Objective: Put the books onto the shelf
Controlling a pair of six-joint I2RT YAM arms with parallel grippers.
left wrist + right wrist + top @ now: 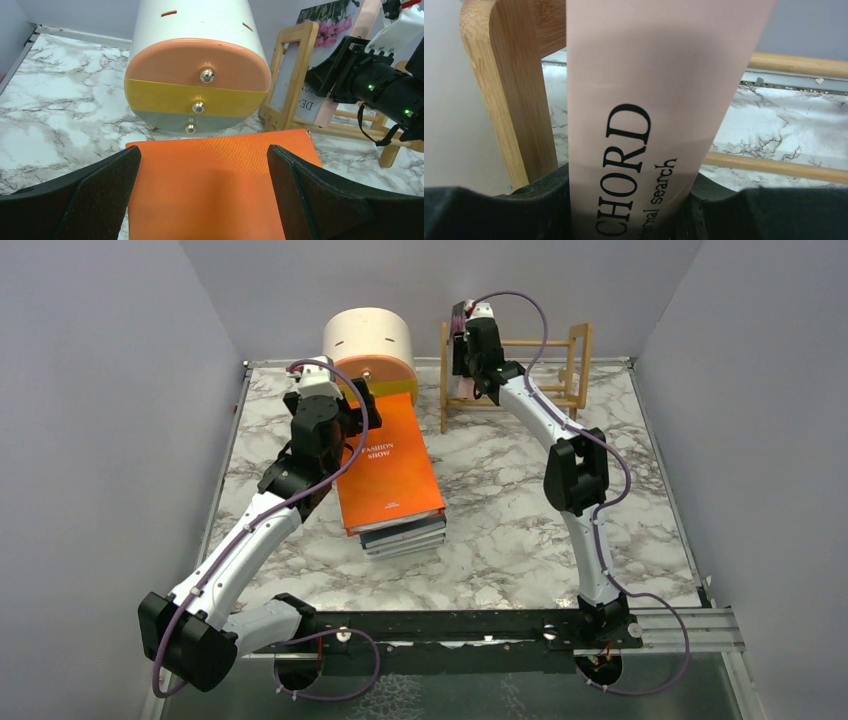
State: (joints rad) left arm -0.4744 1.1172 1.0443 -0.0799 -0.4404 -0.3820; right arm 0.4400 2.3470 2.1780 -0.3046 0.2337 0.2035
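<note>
Pinched between the black pads of the right gripper (631,205), which is part-closed on it, is the pale pink book (664,75). Its spine faces the wrist camera and reads "CHORD", with a smaller line below ending "…nal search". It stands just beside the left end post of the shelf (511,100), at the far side of the desk (500,510); whether its foot already rests on the slats cannot be told. To place it well, the book should probably be kept upright and snug to that post, lowered until the slats carry it, and only then released, so that it does not topple into the open rack. The remaining books (405,535) lie stacked mid-desk, topped by the orange book (220,170) titled "FASHION SHOW". Over its far end hangs the left gripper (205,200), jaws wide and empty, with the round drawer box (197,75) just beyond.
</note>
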